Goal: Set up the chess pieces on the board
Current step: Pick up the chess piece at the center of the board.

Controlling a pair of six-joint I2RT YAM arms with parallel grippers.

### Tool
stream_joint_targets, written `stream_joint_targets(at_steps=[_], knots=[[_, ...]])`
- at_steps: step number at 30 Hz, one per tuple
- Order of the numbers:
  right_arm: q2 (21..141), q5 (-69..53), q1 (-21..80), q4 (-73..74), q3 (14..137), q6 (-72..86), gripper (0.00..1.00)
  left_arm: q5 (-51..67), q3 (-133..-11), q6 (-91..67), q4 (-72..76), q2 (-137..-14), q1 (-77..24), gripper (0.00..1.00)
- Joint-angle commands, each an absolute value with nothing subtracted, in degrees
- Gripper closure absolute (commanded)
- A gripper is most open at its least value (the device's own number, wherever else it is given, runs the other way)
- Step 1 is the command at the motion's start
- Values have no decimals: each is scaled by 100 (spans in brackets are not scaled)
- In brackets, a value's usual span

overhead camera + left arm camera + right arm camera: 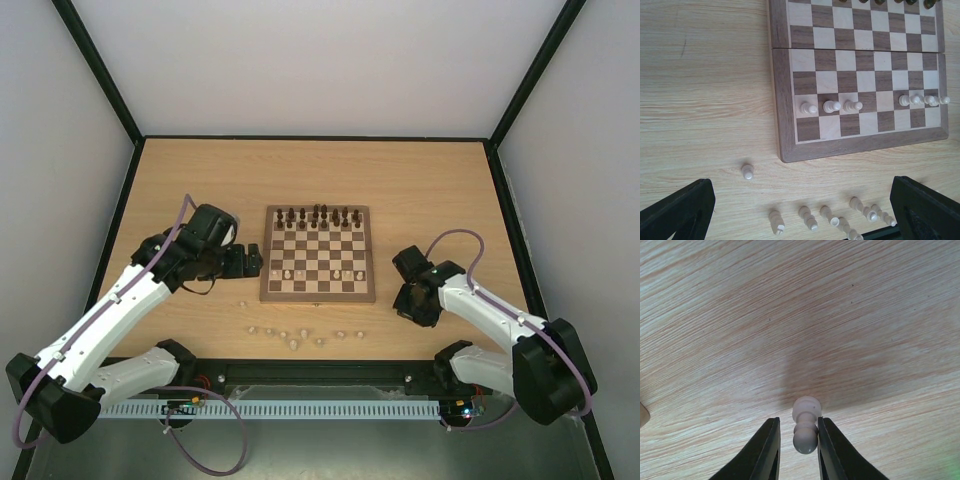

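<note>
The chess pieces [318,216] in dark wood line the far rows of the board [320,295]; pale pawns [830,106] stand in its second near row, and more pale men [810,218] sit on the surface [200,180] just near of it. Your left pincer [252,262] gapes empty left of the board. Your right pincer [798,426], right of it, sits narrow round a pale pawn [806,426]; you cannot tell whether it grips.

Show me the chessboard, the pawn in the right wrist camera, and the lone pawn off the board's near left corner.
Chessboard [318,296]: top view, near border strip.
Right wrist pawn [805,429]: right wrist view, its middle.
Lone pawn [747,171]: left wrist view, its head.
</note>
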State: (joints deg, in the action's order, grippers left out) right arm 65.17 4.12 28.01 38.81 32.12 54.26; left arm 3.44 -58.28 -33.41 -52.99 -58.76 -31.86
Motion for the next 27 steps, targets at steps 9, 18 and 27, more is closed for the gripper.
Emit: stream_joint_targets(at_steps=[9, 18, 27], knots=[[6687, 694, 2760, 4184, 3360, 5247, 89, 413, -5738, -3316, -5273, -5893, -3164, 1], [6456, 803, 2764, 4822, 4296, 4824, 94, 368, -5859, -3337, -5329, -5979, -3162, 1], [6257, 846, 2789, 5695, 5334, 4397, 96, 235, -6146, -3297, -5483, -6158, -3157, 1]])
